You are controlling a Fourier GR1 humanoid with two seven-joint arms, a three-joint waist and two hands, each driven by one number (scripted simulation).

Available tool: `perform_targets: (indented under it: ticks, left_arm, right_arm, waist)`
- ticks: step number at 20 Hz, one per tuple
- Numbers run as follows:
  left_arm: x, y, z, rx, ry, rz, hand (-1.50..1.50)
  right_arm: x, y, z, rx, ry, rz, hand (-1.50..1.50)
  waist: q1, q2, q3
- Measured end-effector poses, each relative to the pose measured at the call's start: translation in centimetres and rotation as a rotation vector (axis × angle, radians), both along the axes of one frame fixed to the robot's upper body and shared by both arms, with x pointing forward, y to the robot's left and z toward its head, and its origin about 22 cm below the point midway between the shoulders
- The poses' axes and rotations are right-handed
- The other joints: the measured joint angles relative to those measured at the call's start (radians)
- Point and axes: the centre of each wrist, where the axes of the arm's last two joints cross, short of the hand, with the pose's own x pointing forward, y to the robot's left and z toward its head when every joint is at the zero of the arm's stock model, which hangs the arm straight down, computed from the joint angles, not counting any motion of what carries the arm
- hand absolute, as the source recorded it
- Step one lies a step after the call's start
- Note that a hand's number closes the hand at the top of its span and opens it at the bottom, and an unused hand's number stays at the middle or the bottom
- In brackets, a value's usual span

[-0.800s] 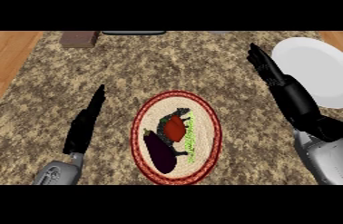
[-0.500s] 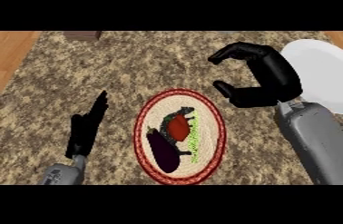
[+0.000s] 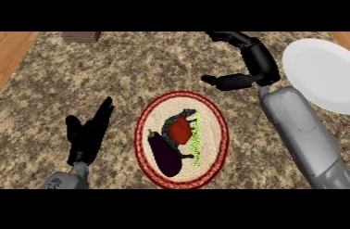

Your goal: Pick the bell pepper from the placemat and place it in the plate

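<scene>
The right robot hand [image 3: 254, 61] hangs above the tabletop [image 3: 123, 70], fingers and thumb spread in a wide curl around nothing, just left of the white plate [image 3: 320, 75]. The left robot hand [image 3: 89, 133] rests open beside the placemat [image 3: 217, 130], where the red bell pepper [image 3: 180, 130] lies. No writing shows.
</scene>
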Motion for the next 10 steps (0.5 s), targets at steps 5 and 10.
perform_targets:
  ticks: [5, 10]
  left_arm:
    - [-0.8, 0.3, 0.1, -0.01, 0.026, 0.02, 0.0]
    - [-1.0, 0.5, -0.1, -0.01, 0.035, 0.026, 0.0]
  right_arm:
    - [1.5, -0.4, -0.2, -0.073, -0.008, 0.076, -1.5]
    - [2.0, -0.5, 2.3, -0.365, 0.012, 0.175, -1.5]
  waist:
    - [-0.02, -0.005, 0.0]
    - [-0.032, -0.011, -0.001]
